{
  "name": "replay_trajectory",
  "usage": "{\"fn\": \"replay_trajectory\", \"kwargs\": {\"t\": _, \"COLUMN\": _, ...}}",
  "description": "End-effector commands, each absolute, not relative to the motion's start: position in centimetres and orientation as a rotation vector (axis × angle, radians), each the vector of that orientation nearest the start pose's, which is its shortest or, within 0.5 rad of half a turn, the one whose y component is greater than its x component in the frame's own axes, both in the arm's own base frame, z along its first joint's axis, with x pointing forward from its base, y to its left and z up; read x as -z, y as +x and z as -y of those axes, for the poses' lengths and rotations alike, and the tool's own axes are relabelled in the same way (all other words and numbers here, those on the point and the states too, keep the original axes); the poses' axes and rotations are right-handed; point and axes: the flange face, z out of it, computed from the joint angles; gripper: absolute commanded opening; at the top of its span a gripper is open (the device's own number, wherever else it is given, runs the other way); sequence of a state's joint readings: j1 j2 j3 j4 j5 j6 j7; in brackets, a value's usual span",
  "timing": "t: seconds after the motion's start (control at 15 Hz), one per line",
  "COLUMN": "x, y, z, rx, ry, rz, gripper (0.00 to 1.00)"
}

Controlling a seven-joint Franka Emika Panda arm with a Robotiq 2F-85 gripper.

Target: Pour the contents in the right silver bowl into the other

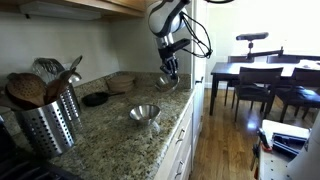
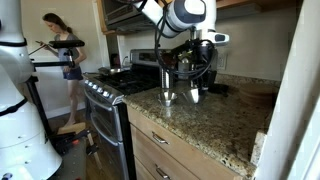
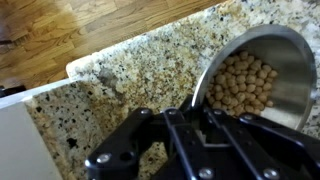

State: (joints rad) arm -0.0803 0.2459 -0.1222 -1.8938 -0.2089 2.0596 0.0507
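Home kitchen w/ a speckled granite surface (image 1: pixel 110 128). Utensil holder (image 1: pixel 45 125) w/ wooden spoons sits near left, dining table (image 1: pixel 262 70) far right, stove (image 2: pixel 105 90) on the other side, and a person (image 2: pixel 62 45) stands in the bkgd.

Filled bowl (image 3: pixel 250 80), silver & holding round tan beans (chickpea-like), hangs over the far end of the surface, held by the gripper (image 3: pixel 205 118). In the wrist view the fingers look drawn together on the bowl's near rim. It reads as a rim pinch, but the tips themselves are mostly hidden by the gripper body. The bowl is lifted, no longer touching the surface. The receiving bowl (image 1: pixel 144 113) stands apart from it, nearer the camera in an exterior view & close to the surface's front edge. It looks empty, tho it's too small to be sure.

Step, as I judge it: grasp made, carry + pour not yet done.

Risks:
- Rim-only grip on smooth metal w/ a full load: bowl could pivot or slip once tilted, dumping early.
- Beans are round, so any that miss will roll across the surface & off the edge to the floor.
- Receiving bowl is light and narrow-based. A bump from the gripper or the other bowl's rim could tip it or push it off.
- Pouring from too high or too fast could make beans bounce out.
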Motion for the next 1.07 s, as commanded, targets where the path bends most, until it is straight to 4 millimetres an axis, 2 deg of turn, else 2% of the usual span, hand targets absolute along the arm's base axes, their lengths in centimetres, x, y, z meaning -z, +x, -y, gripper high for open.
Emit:
{"fn": "replay_trajectory", "kwargs": {"t": 0.0, "x": -40.1, "y": 57.3, "z": 12.1, "rx": -0.146, "ry": -3.366, "rz": -0.18, "gripper": 0.07}}
{"fn": "replay_trajectory", "kwargs": {"t": 0.4, "x": -42.0, "y": 56.9, "z": 9.1, "rx": -0.096, "ry": -3.416, "rz": -0.063, "gripper": 0.06}}
{"fn": "replay_trajectory", "kwargs": {"t": 1.0, "x": -41.0, "y": 56.7, "z": 4.9, "rx": -0.109, "ry": -3.419, "rz": 0.091, "gripper": 0.07}}
